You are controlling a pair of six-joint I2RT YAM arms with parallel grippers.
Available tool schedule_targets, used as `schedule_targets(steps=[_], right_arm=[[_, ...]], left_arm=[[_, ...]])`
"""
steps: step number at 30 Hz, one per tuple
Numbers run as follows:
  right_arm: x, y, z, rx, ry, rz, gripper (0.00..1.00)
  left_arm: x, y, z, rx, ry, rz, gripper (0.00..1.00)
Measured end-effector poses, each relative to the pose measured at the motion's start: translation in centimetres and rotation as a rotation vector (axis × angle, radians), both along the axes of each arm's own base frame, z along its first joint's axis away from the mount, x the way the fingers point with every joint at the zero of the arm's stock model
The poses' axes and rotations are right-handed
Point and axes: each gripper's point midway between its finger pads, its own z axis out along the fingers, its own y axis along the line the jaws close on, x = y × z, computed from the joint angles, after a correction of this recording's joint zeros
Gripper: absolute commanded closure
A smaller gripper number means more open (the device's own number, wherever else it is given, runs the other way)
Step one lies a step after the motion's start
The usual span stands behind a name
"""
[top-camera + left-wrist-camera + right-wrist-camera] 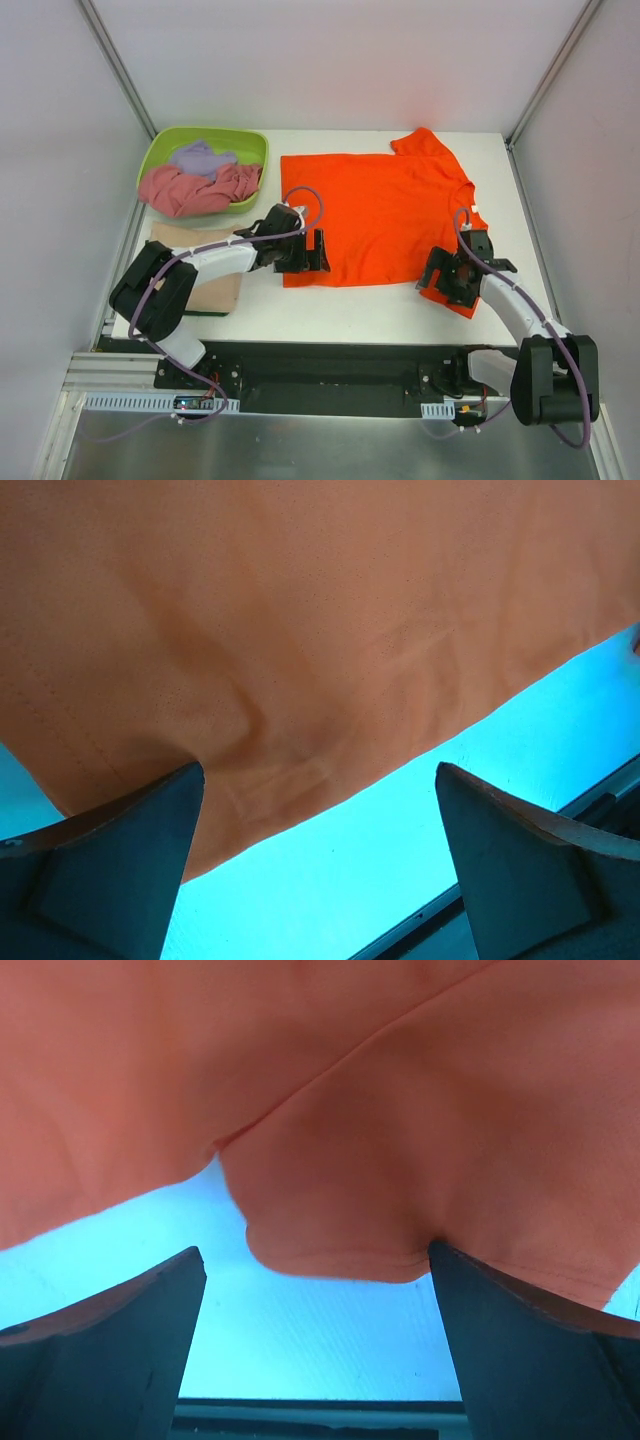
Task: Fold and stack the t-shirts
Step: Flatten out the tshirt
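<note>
A lime-green plastic tub (252, 143) is noted at the far left corner of the white surface (350, 305). A crumpled dusty pink t-shirt (195, 190) and a pale lavender t-shirt (200, 156) are heaped in it, the lavender further back. Just in front of the tub a tan t-shirt (215, 292) is seen folded flat, partly hidden under the left arm. The bright orange t-shirt (380, 215) is spread flat at mid-surface: smooth matte knit, collar to the right. The left gripper (305, 252) is set at its near-left hem corner, jaws wide, nothing held. The right gripper (445, 280) is at the near sleeve, equally wide, empty.
</note>
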Motion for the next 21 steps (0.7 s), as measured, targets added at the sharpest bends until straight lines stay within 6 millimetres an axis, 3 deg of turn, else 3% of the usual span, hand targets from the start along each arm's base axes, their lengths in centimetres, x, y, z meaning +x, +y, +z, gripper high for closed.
schedule_targets(steps=[4,12,16,21], right_arm=[[0.4,-0.9,-0.8,0.008,0.000,-0.068,0.04],[0.5,-0.3,-0.1,0.058,-0.043,-0.057,0.04],[0.4,0.5,2.0,0.102,-0.123,-0.012,0.04],[0.9,0.2,6.2,0.095,-0.327,-0.014,0.04]], left_arm=[[0.9,0.5,-0.1,-0.018,-0.021,0.045,0.01],[1.6,1.9,0.0,-0.020,-0.036,0.106,0.01],[1.3,1.9,0.4,-0.025,-0.032,0.095,0.01],[0.2,2.1,2.8,-0.070,-0.069,0.078,0.01]])
